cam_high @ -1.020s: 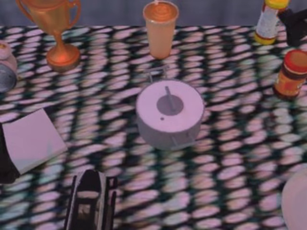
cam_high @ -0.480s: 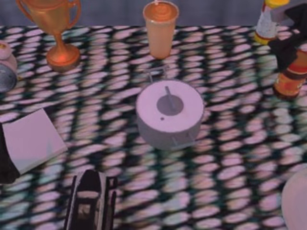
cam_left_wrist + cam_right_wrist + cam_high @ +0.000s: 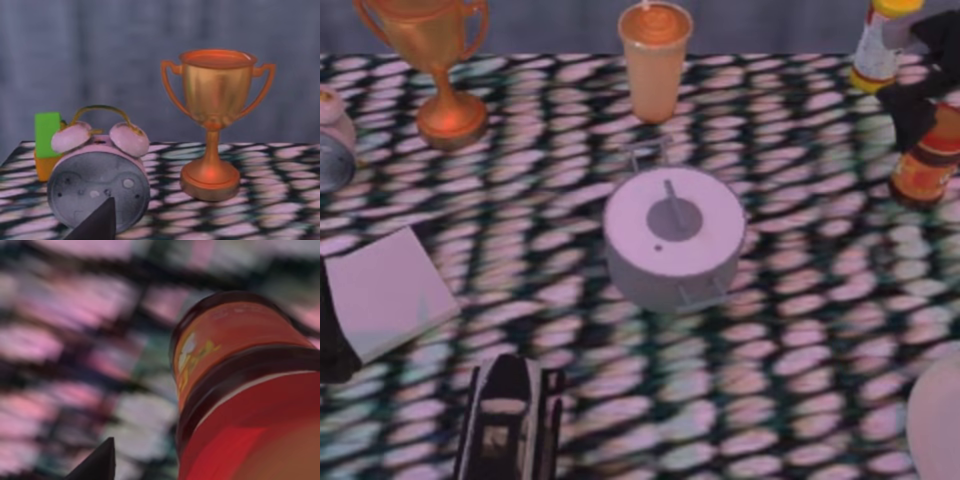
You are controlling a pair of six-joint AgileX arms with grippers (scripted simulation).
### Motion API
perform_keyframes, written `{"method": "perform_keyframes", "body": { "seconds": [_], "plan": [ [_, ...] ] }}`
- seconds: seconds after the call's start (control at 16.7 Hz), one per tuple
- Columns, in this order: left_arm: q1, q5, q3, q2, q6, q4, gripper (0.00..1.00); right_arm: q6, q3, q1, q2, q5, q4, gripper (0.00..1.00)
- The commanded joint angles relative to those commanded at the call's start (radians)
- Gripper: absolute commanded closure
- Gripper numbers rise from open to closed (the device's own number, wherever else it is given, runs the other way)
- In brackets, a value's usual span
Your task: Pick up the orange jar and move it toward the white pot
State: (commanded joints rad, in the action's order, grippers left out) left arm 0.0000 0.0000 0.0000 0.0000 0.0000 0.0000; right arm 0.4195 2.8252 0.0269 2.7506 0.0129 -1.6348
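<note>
A: Orange jar [image 3: 926,165] sits upright on the worktop [image 3: 800,350] at the far right edge, roughly 3 o'clock from the white pot [image 3: 673,237], well apart from it. Not lifted yet, I'd say.

B: Right end effector [image 3: 920,95]?

A: Close beside the jar's lid, partly hiding it from above, at the jar's 12 o'clock. Wrist view has the jar filling the shot, lid close up, one dark fingertip [image 3: 97,462] beside it. Grasping or released, cannot tell.

B: Why hang there?

A: Looks like an approach: lining up on the jar so the fingers go either side. White bottle [image 3: 873,45] stands just beside at 11 o'clock, so a tight spot.

B: Left arm?

A: Parked at the left edge of the worktop, near the white slab [image 3: 385,292]. Its camera faces the alarm clock [image 3: 98,182] and trophy [image 3: 216,120]. Fingers' state, cannot tell.

B: Route to the pot?

A: Toward 9 o'clock; nothing stands between them.
</note>
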Motion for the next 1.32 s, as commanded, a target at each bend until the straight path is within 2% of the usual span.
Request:
{"method": "perform_keyframes", "body": {
  "seconds": [0.36,0.72,1.32],
  "plan": [
    [0.000,0.000,0.000,0.000,0.000,0.000,0.00,-0.001,-0.284,0.001,-0.074,-0.001,0.198,0.00],
    [0.000,0.000,0.000,0.000,0.000,0.000,0.00,-0.001,-0.329,0.001,-0.086,-0.001,0.237,0.00],
    [0.000,0.000,0.000,0.000,0.000,0.000,0.00,-0.001,-0.329,0.001,-0.086,-0.001,0.237,0.75]
  ]
}}
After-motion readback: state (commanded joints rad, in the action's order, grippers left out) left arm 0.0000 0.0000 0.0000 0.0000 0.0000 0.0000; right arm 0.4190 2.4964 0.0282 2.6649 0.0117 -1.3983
